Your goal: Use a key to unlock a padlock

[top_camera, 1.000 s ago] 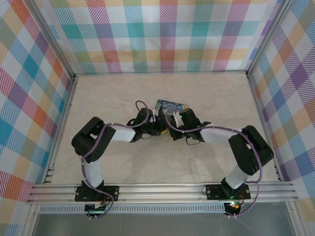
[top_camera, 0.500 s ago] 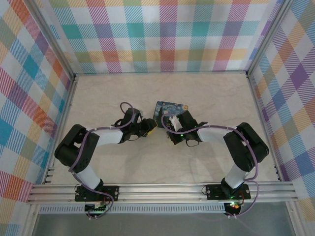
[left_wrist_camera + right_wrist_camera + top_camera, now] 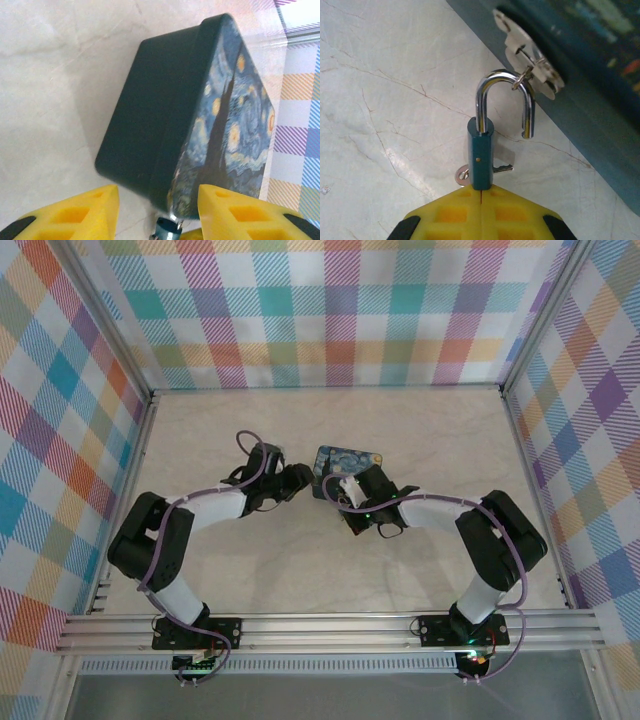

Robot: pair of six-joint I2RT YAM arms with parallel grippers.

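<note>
Padlock (image 3: 481,150) first: its teal body stands edge-on in my right end effector (image 3: 481,187), whose yellow fingers are pressed together on the lower end of it. The shackle (image 3: 502,82) has one leg seated in the body and the other leg hanging free beside it, so I judge the lock already sprung. The bow of the shackle is threaded through the metal hasp (image 3: 530,60) on the side of the dark box (image 3: 150,115) with the starry night lid. A small key (image 3: 462,175) shows low behind the lock body, close to the table (image 3: 380,100). I cannot tell whether it sits in the lock or simply lies there. My left end effector (image 3: 303,478) is just beside the box's near corner, its fingers apart and gripping nothing that I can see. In the overhead view both arms meet at the box near the middle of the table. I read the unlocking step as essentially done. If the padlock is to come off, the next move would be to swing the free leg clear and slide the bow out of the hasp. That calls for a small turn and a gentle pull from the right wrist. The left could steady the box so it does not drag across the table.
</note>
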